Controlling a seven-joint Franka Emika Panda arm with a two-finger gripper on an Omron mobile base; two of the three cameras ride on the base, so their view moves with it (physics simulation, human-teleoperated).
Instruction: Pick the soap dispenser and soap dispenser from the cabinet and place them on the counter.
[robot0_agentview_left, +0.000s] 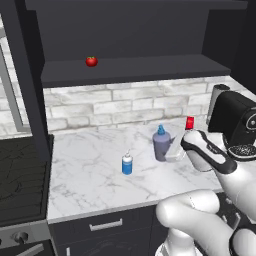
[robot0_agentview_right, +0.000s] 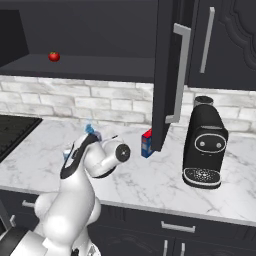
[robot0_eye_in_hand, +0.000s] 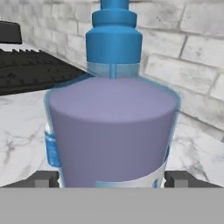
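My jaws stand spread wide, one finger (robot0_eye_in_hand: 43, 179) on each side of the purple soap dispenser (robot0_eye_in_hand: 111, 131), low at its base, and I cannot tell from the hand view whether either pad is touching its wall. The bottle stands upright on the table (robot0_agentview_left: 90, 170), its blue pump pointing straight up. As I judge it, both dispensers are already down from the cabinet (robot0_agentview_right: 170, 60), so the step in hand is letting go and backing off cleanly.

To do that well, I should keep my jaws as wide as they are and draw straight back along my own axis, away from the purple soap dispenser, without any sideways swing or roll. A twist of the wrist could clip the bottle's shoulder and tip it. I should lift only once my fingers are clear of its body.

Taking the purple soap dispenser as the landmark: the small blue soap dispenser (robot0_agentview_left: 127, 164) stands near it, toward the stovetop (robot0_agentview_left: 22, 175) side and closer to the table's front edge. A red-topped box (robot0_agentview_left: 189, 123) stands just behind it, toward the coffee machine (robot0_agentview_right: 204, 145). The tomato (robot0_agentview_left: 91, 61) sits on the cabinet shelf, high above it.
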